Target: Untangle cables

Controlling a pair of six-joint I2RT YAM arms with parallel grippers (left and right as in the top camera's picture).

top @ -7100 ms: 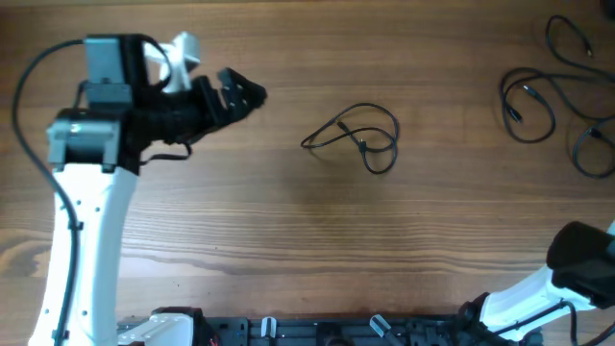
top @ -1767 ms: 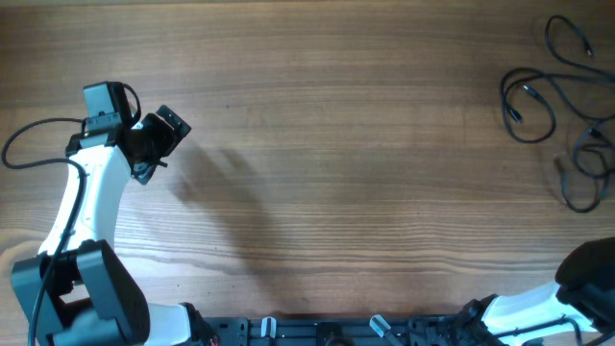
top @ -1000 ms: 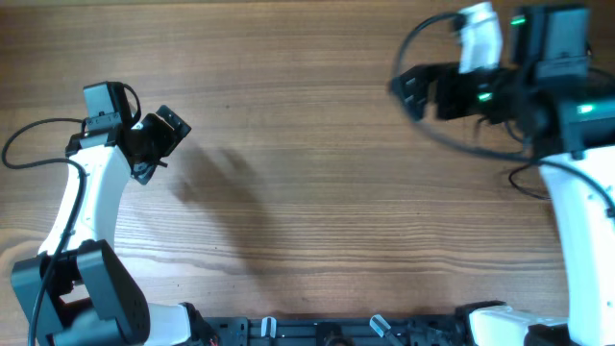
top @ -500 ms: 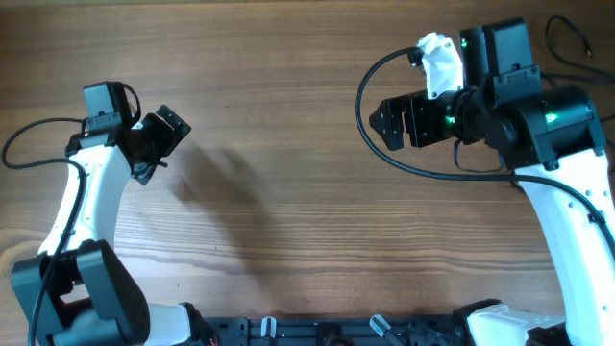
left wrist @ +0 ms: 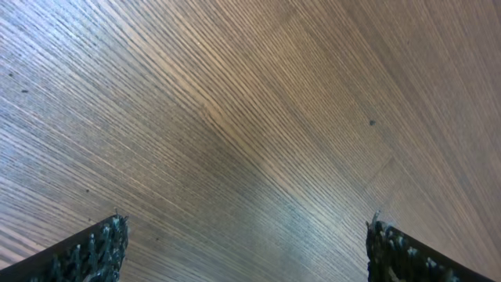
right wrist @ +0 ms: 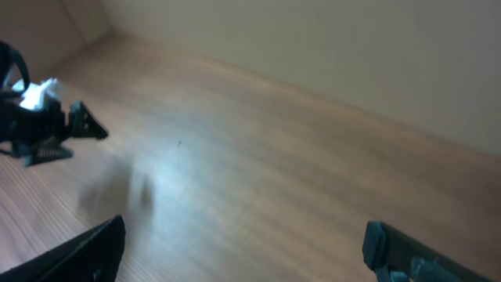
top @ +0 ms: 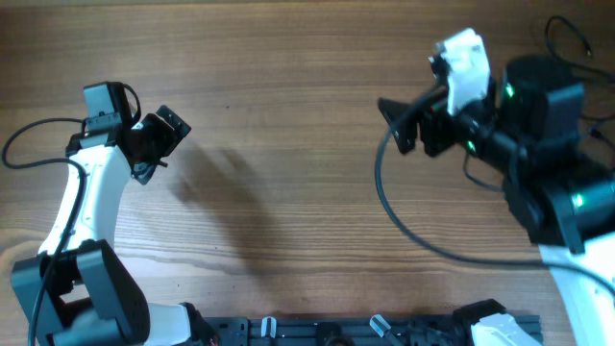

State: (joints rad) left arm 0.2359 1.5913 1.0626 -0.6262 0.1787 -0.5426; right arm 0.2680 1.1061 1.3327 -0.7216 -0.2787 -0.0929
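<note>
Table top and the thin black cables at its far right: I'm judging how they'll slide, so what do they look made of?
Table top: wood or wood-look laminate, satin finish; fine parallel grain lines and a soft sheen in the left wrist view. Cables: probably plastic- or rubber-jacketed cord, matte black; thin, lying in loose curves, though too small to be sure.

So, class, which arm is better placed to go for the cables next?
Right, probably. The cables lie at the far right, close beside the right arm, whose jaws stand open, though they point away for now. The left arm sits at the far left.
</note>
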